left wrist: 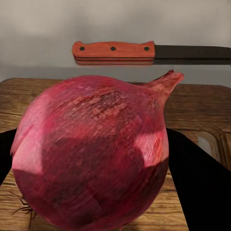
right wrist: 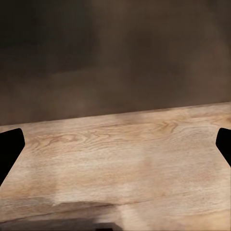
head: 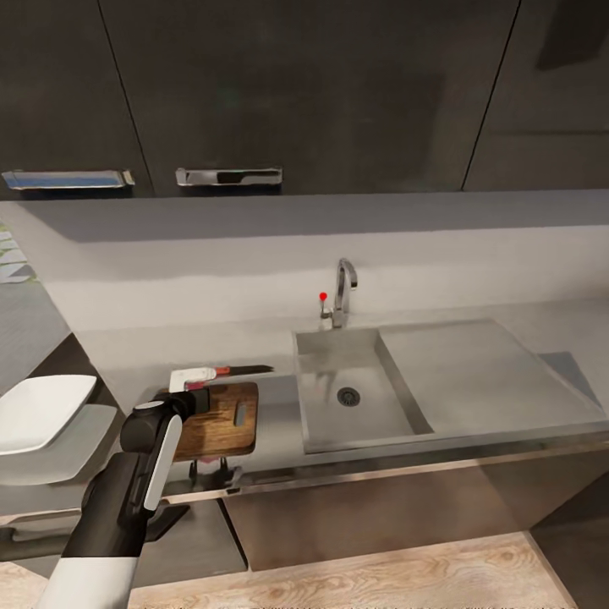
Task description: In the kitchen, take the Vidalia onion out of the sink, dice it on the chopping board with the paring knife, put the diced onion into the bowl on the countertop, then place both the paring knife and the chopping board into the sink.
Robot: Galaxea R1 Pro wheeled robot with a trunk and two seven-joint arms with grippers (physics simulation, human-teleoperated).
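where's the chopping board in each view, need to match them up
Head view: chopping board lies on the countertop left of the sink, partly behind the left arm.
Left wrist view: it lies under the Vidalia onion.
Right wrist view: not in it.
Shared landmark: paring knife just beyond the board.

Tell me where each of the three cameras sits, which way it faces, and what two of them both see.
Head view: on the robot's head, looking forward and down at the countertop, sink, bowl and chopping board; the left arm shows.
Left wrist view: near the left claw, looking along its dark fingers past the Vidalia onion to the paring knife.
Right wrist view: near the right claw, facing the wood floor; both fingertips show.
Shared: head and left wrist views both show the board and knife.
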